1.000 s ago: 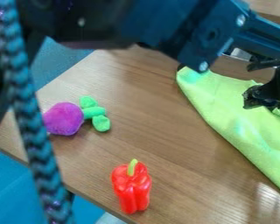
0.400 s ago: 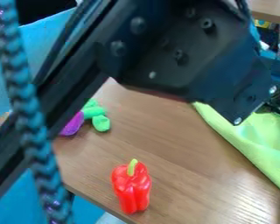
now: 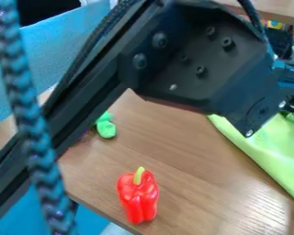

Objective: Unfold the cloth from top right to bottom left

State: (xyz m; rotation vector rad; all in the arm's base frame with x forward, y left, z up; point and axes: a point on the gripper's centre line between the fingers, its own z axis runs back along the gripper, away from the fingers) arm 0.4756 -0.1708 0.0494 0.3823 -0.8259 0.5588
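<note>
Lying on table (image 3: pixel 192 160), green cloth (image 3: pixel 273 149), red pepper (image 3: pixel 138 198), black arm (image 3: pixel 201 87) above

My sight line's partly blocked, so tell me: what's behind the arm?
Past the arm peek green leaves and a purple sliver; at the view's right, part of the cloth shows. Whatever else lies behind is covered; I can't tell.

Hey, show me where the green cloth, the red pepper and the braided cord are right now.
Green cloth (image 3: pixel 273 149): camera view, on its smooth part right of the arm's lowest corner.
Red pepper (image 3: pixel 137 197): camera view, middle of its body.
Braided cord (image 3: pixel 25 110): camera view, mid-length.
</note>
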